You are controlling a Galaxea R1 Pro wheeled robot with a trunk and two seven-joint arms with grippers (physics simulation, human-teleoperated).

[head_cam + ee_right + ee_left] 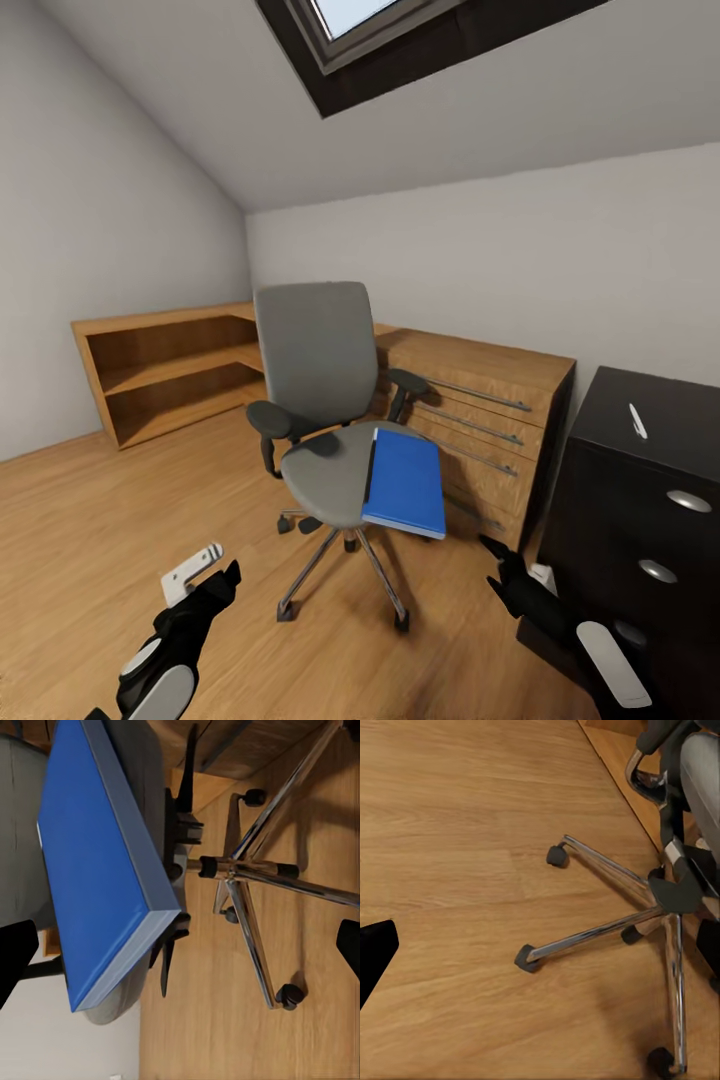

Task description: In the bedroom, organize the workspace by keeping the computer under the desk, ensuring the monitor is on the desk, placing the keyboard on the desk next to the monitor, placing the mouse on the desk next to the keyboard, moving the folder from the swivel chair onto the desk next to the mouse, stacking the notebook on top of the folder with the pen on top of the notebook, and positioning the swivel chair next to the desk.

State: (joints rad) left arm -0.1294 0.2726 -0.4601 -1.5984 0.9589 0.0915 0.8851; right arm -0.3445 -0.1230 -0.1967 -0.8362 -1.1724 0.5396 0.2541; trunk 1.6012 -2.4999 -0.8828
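While the swivel chair [325, 400] stands on the light wood floor [90, 520] in the middle of the bedroom, the blue folder [405, 482] lies flat on the right side of its grey seat, its near corner hanging over the seat's front edge. The chair's chrome five-star base rests on casters just ahead of both arms. Behind the chair runs a light wooden dresser [490, 420] with long bar handles, and a low open wooden shelf [165, 370] sits against the far-left wall. At the right edge, the black desk [640, 470] shows its drawer unit with round silver knobs, and the white pen [637, 420] lies on its glossy top.

The left gripper [215, 580] hangs low over the floor, short of the chair base, holding nothing; I cannot tell how wide its jaws stand. The right gripper [500, 560] hovers beside the desk's drawers, near the folder's front corner. In the right wrist view its fingertips [15, 956] sit wide apart at opposite edges, empty, with the folder [94, 862] ahead of them.
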